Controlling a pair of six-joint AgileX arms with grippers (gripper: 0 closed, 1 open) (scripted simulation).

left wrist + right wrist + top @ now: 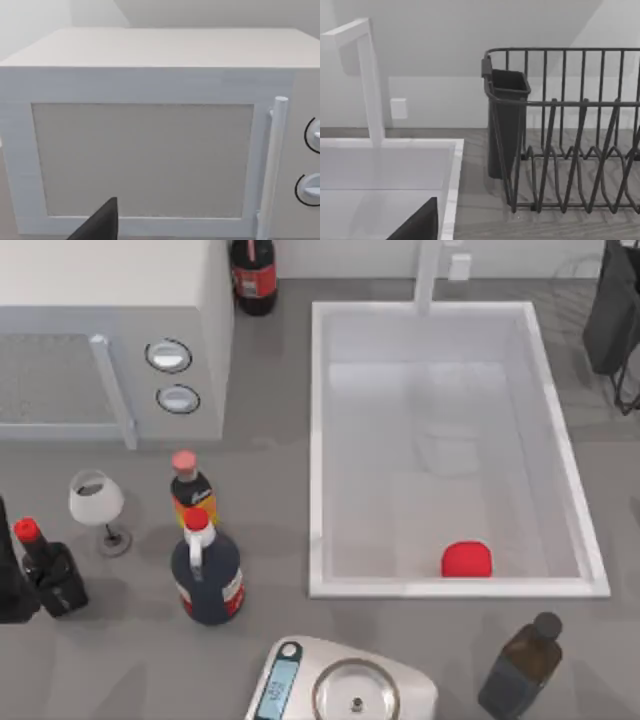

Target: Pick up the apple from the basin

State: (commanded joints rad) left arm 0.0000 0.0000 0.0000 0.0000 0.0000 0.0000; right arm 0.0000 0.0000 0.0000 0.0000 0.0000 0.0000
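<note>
A grey wood-grain countertop (270,440) spreads under even, soft light. A white microwave (110,340) sits at the far left. A pale plain wall (470,50) runs along the far edge, with a dark wire dish rack (570,130) at the far right.

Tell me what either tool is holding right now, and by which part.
Nothing is held. The apple lies untouched on the floor of the basin, near its front wall, with no tool at it.

Grey surface (270,510): basin (318,440) at 3 o'clock, microwave (110,340) at 10, scale (345,690) at 6, bottles, wine glass (97,502) at 8.
</note>
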